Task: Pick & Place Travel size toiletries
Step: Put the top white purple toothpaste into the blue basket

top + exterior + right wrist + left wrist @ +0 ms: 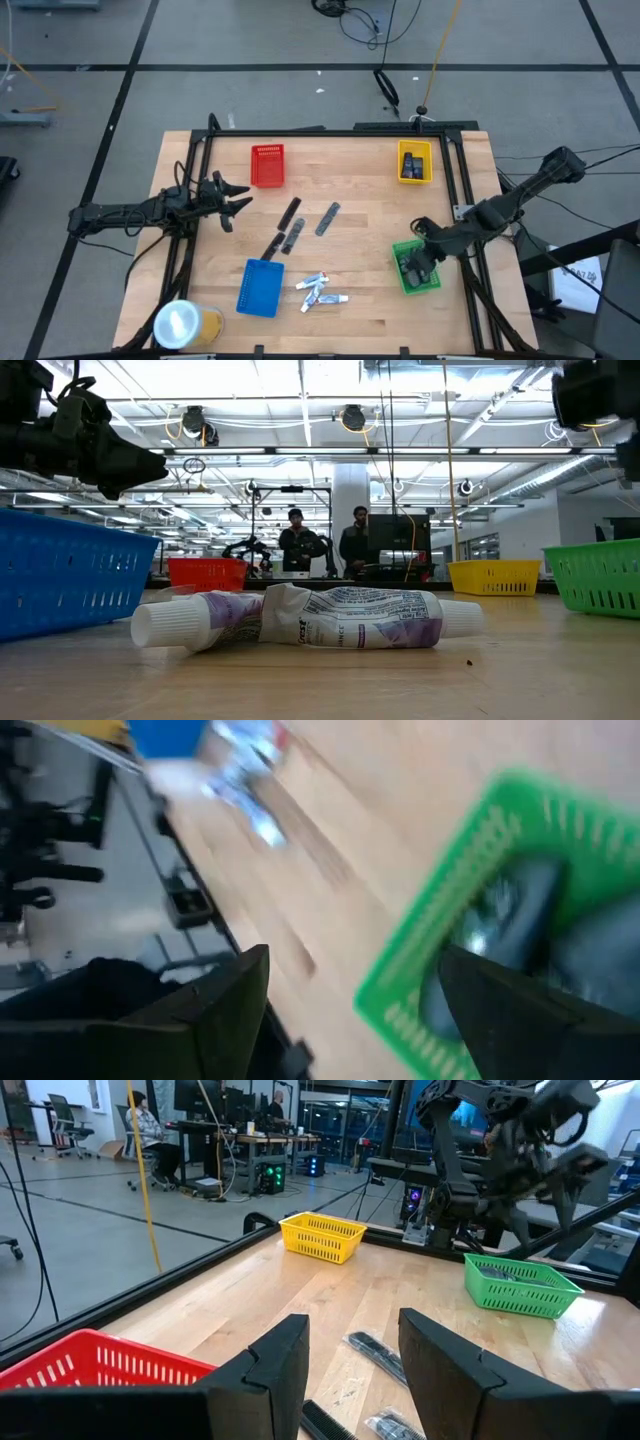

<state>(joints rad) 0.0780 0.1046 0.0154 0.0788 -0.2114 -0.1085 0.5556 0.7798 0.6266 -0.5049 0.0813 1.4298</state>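
High view is showing the right gripper [428,262] hanging spread, ungrasping, over the slotted plastic green tray [436,281]; crumpled white tubes [320,290] lying on wood

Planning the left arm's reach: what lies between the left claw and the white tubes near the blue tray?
In the high view, the dark sticks lie between the open left claw and the white tubes; otherwise bare table. The blue tray sits just beside that line.
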